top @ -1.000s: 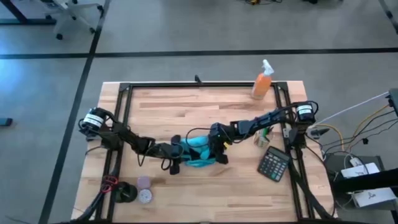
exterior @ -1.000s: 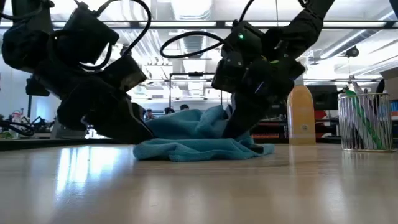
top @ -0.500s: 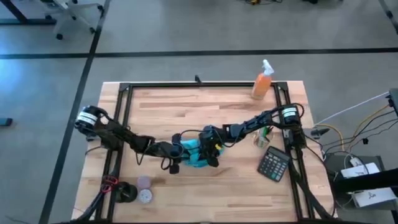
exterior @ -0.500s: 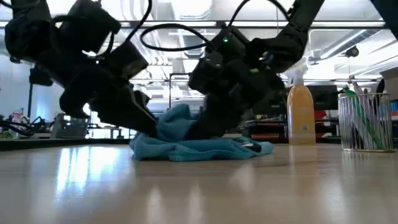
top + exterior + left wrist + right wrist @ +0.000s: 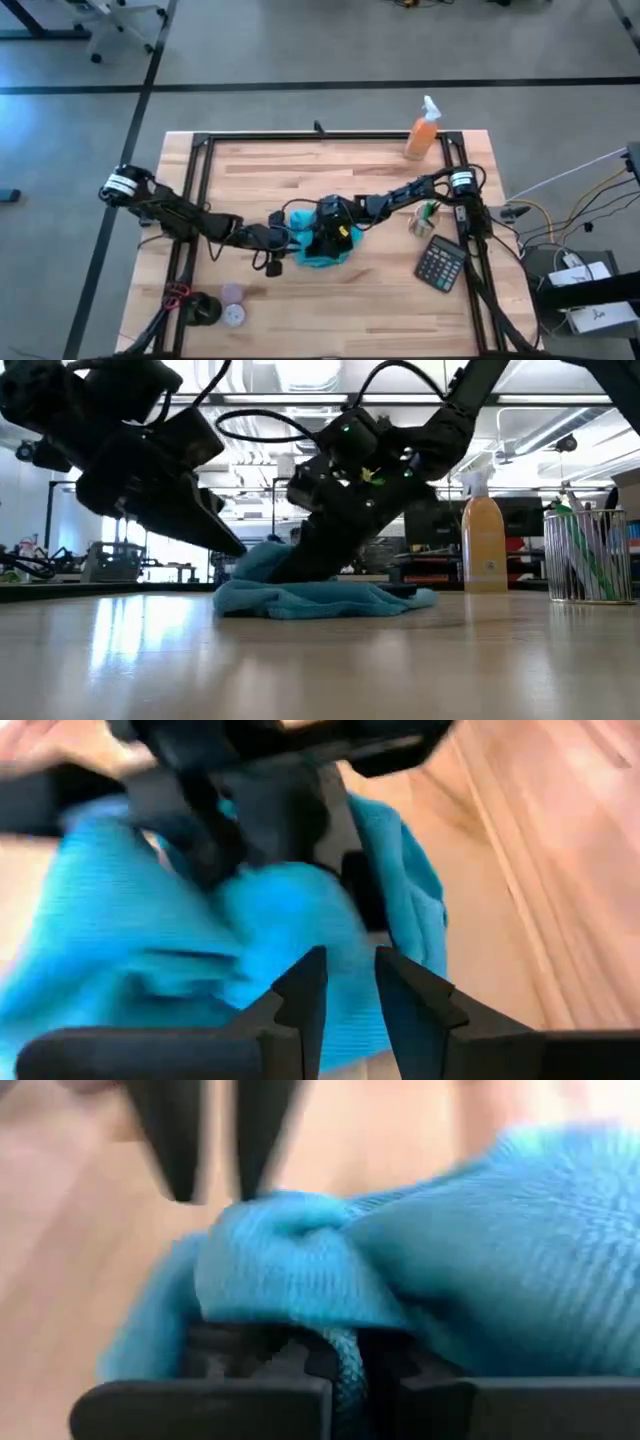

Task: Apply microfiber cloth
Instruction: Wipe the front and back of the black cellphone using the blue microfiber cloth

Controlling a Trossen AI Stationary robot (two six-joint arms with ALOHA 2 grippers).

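The turquoise microfiber cloth [image 5: 318, 258] lies bunched near the table's middle, its lower layers flat on the wood [image 5: 330, 602]. My right gripper [image 5: 326, 236] reaches in from the right and is shut on a raised fold of it. My left gripper [image 5: 282, 240] comes from the left, with its fingers a narrow gap apart. In the right wrist view its fingertips [image 5: 250, 1180] end right at the cloth's raised fold. I cannot tell whether they touch it. A thin dark edge [image 5: 402, 591] shows under the cloth's right end. My right gripper pinches a raised fold of the cloth [image 5: 346, 1342] between its two fingers. It comes slanting down from the table's right. The fold stands up as a hump [image 5: 262, 560] by the fingers, while the rest of the cloth lies slack on the table.
An orange spray bottle [image 5: 422, 130] stands at the far right. A mesh pen cup [image 5: 421, 220] and a calculator [image 5: 440, 263] sit at the right. Round tape rolls [image 5: 231, 305] lie at the near left. Black frame rails [image 5: 195, 190] run along the table's sides.
My right gripper has moved toward the table's left with the fold it holds. The cloth's upper part has been dragged leftward and bunched closer, while its bottom layer has stayed on the table. My left gripper has risen a little beside the cloth.
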